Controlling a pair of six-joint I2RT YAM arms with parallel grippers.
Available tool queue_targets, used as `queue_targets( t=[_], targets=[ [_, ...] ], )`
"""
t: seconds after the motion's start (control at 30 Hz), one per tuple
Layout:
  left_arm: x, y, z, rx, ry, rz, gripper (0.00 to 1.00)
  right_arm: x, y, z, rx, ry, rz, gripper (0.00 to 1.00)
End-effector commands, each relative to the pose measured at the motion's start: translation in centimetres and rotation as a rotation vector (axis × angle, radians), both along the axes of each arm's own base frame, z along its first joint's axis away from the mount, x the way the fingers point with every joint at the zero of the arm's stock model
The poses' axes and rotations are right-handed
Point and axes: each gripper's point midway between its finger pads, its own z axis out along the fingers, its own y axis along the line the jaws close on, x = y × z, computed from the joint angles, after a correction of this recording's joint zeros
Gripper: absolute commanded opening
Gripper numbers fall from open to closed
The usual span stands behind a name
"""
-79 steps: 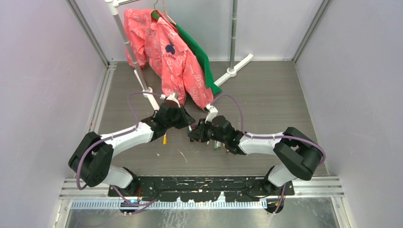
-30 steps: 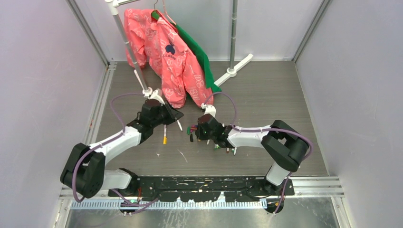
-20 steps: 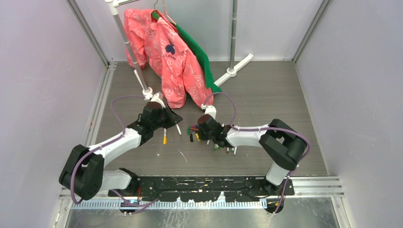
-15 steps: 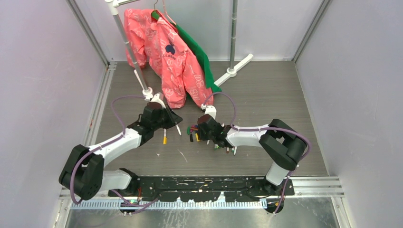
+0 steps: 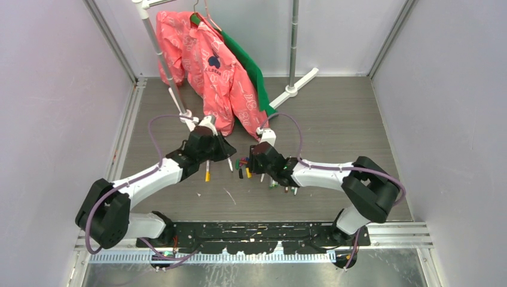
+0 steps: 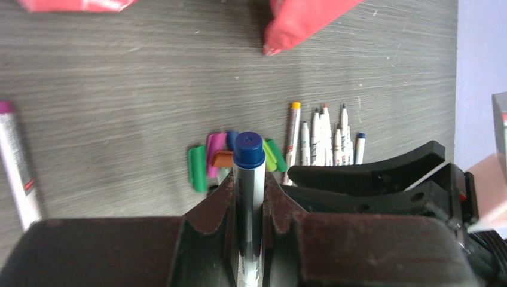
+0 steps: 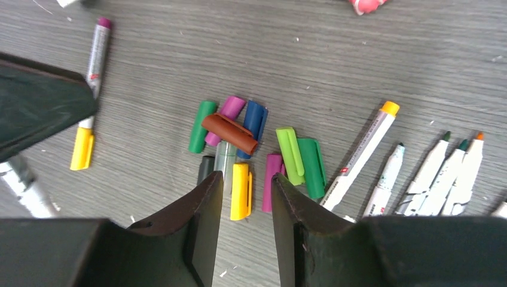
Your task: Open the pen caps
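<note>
Since a second before, the right end effector (image 7: 245,185) had spread apart above loose coloured plastic pen caps (image 7: 257,143) heaped on the grey wood-grain tabletop (image 7: 359,54). The left end effector (image 6: 248,182) clamped a white marker pen (image 6: 247,239); its cap was already off, and it probably needed putting down next.

grey wood-grain table (image 7: 359,48) carries loose pen caps (image 7: 230,133) and uncapped pens (image 7: 427,175).

The left pincer (image 6: 249,179) is closed on a thin white pen (image 6: 248,206) with a dark blue plastic end plug. Just past its tip, loose green, pink and orange caps (image 6: 206,162) lie on the grey wooden counter (image 6: 119,89), with uncapped white pens (image 6: 326,140) to their right.
</note>
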Motion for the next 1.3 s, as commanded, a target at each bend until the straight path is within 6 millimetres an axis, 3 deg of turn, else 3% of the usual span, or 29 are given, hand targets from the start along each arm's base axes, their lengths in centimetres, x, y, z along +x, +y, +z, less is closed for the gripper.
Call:
queue_targets(
  t=[0.0, 0.33, 0.53, 1.1, 1.27],
  targets=[
    [0.8, -2.4, 2.1, 0.021, -0.052, -0.079, 0.00, 0.6, -0.6, 3.5, 0.045, -0.090, -0.033, 0.42],
    [-0.6, -7.6, -0.3, 0.104, 0.014, -0.271, 0.00, 0.7, -7.3, 4.5, -0.032, -0.162, -0.288, 0.44],
    [-1.8, -10.6, -1.5, 0.134, 0.043, -0.359, 0.00, 0.4, -10.0, 5.0, -0.028, -0.200, -0.379, 0.45],
    [-3.3, -16.1, -4.6, 0.150, 0.122, -0.446, 0.00, -0.3, -11.8, 5.4, -0.035, -0.215, -0.407, 0.45],
    [-3.5, -16.9, -5.3, 0.163, 0.135, -0.451, 0.09, -0.4, -12.1, 5.6, -0.036, -0.221, -0.410, 0.45]
  ],
)
